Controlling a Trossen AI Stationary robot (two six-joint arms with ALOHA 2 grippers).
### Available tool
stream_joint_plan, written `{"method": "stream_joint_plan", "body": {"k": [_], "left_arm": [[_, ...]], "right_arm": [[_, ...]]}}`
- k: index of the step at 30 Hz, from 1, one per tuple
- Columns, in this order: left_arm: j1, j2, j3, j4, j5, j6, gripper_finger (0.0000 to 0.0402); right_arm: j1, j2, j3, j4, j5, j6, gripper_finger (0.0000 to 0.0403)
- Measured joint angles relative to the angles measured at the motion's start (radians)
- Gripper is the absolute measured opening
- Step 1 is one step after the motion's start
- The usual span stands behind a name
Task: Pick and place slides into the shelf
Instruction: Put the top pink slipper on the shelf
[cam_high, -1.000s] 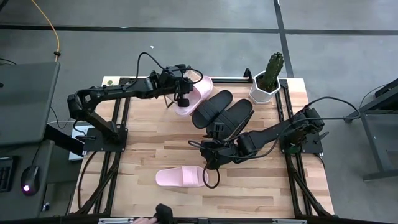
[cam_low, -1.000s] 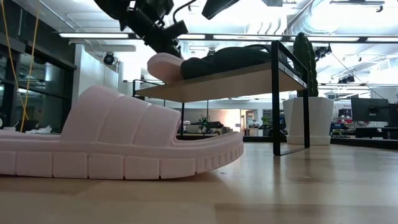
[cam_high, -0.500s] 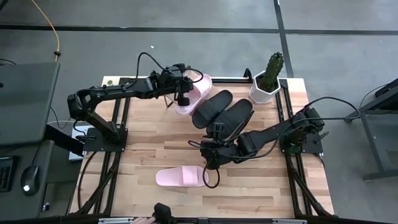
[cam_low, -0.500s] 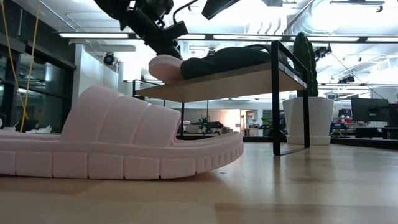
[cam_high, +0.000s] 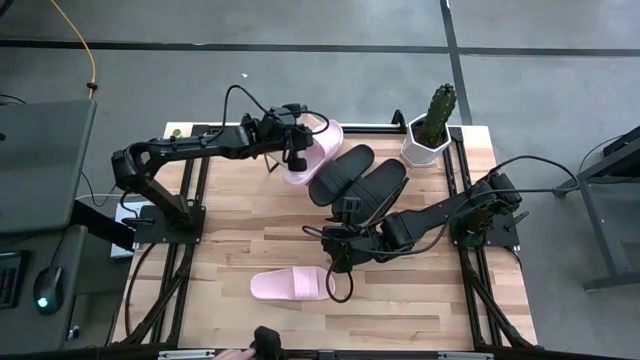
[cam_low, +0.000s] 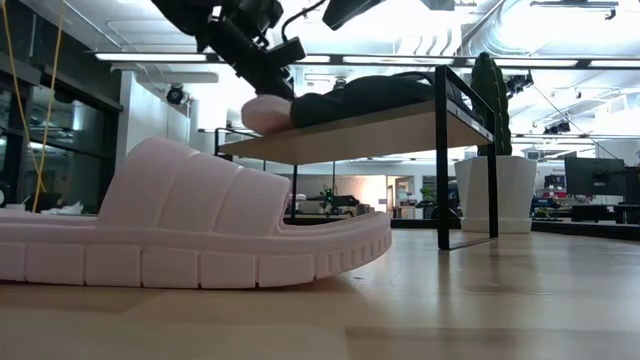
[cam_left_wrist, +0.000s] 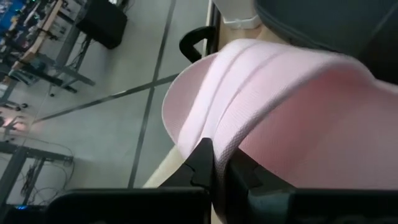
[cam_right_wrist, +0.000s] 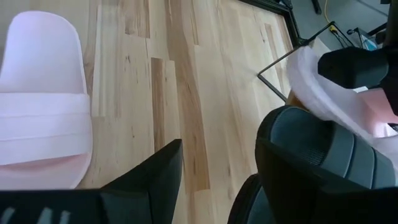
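The left gripper (cam_high: 293, 152) is reaching over the back of the table and is clamping its fingers tight on the strap of 1 light pink slide (cam_high: 312, 152). In the left wrist view the dark fingertips (cam_left_wrist: 214, 163) are pinching the edge of that pink strap (cam_left_wrist: 267, 93). The slide is lying at the left end of the slanted shelf (cam_low: 380, 125); in the low view its rounded end (cam_low: 265, 113) is sitting on the wooden board, though whether the sole is lying fully flat is hard to tell from here. Just beside it on the board, 2 matte black slides (cam_high: 358, 180) are lying side by side, touching each other.

The right gripper (cam_high: 338, 245) is hanging low over the middle of the table with its fingers partly open and nothing between them. The 2nd pink slide (cam_high: 291, 284) is lying flat on the wooden tabletop (cam_high: 240, 230) near the front edge, just in front of that gripper and not touching it. A white pot with a cactus (cam_high: 430, 128) is standing at the back right corner.
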Motion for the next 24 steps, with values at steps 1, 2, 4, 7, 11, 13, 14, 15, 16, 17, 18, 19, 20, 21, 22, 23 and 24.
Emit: {"method": "stream_joint_plan", "body": {"k": [1, 2, 4, 7, 11, 13, 14, 15, 16, 17, 18, 19, 20, 21, 22, 23, 24], "left_arm": [[0.000, 0.004, 0.000, 0.003, 0.007, 0.000, 0.0001], [-0.001, 0.012, 0.000, 0.017, 0.009, 0.000, 0.0001], [-0.013, 0.015, 0.001, 0.025, 0.010, -0.009, 0.0001], [-0.018, 0.016, 0.000, 0.040, 0.020, -0.013, 0.0001], [-0.030, 0.018, -0.001, 0.069, 0.039, -0.020, 0.0001], [-0.041, 0.018, -0.001, 0.077, 0.043, -0.023, 0.0001], [-0.042, 0.018, -0.001, 0.079, 0.044, -0.023, 0.0001], [-0.042, 0.018, -0.001, 0.080, 0.045, -0.023, 0.0001], [-0.048, 0.018, -0.001, 0.081, 0.045, -0.026, 0.0001], [-0.054, 0.018, -0.001, 0.082, 0.044, -0.027, 0.0001], [-0.057, 0.018, -0.001, 0.084, 0.041, -0.027, 0.0001], [-0.059, 0.018, -0.001, 0.087, 0.038, -0.027, 0.0001], [-0.062, 0.018, -0.001, 0.089, 0.031, -0.027, 0.0001], [-0.068, 0.018, -0.001, 0.090, 0.022, -0.028, 0.0003], [-0.072, 0.018, -0.001, 0.090, 0.014, -0.029, 0.0006], [-0.072, 0.018, -0.001, 0.090, 0.008, -0.029, 0.0010], [-0.072, 0.018, -0.001, 0.090, 0.005, -0.029, 0.0014]], "right_arm": [[0.000, 0.000, 0.000, 0.003, -0.002, -0.002, 0.0193], [0.000, 0.000, 0.000, 0.003, -0.002, -0.002, 0.0193], [0.000, 0.000, 0.000, 0.004, -0.004, -0.002, 0.0193], [0.000, 0.000, 0.000, 0.005, -0.005, -0.002, 0.0193], [0.000, 0.000, 0.000, 0.006, -0.005, -0.002, 0.0193], [0.000, 0.000, 0.000, 0.006, -0.005, -0.002, 0.0193], [0.000, 0.000, 0.000, 0.007, -0.005, -0.002, 0.0193], [0.000, 0.000, 0.000, 0.007, -0.005, -0.002, 0.0193], [0.000, 0.000, 0.000, 0.007, -0.005, -0.002, 0.0193], [0.000, 0.000, 0.000, 0.007, -0.005, -0.002, 0.0193], [0.000, 0.000, 0.000, 0.007, -0.005, -0.002, 0.0193], [0.000, 0.000, 0.000, 0.007, -0.005, -0.002, 0.0193], [0.000, 0.000, 0.000, 0.007, -0.005, -0.002, 0.0193], [0.000, 0.000, 0.000, 0.007, -0.005, -0.002, 0.0193], [0.000, 0.000, 0.000, 0.007, -0.005, -0.002, 0.0193], [0.000, 0.000, 0.000, 0.007, -0.005, -0.002, 0.0193], [0.000, 0.000, 0.000, 0.007, -0.005, -0.002, 0.0193]]}}
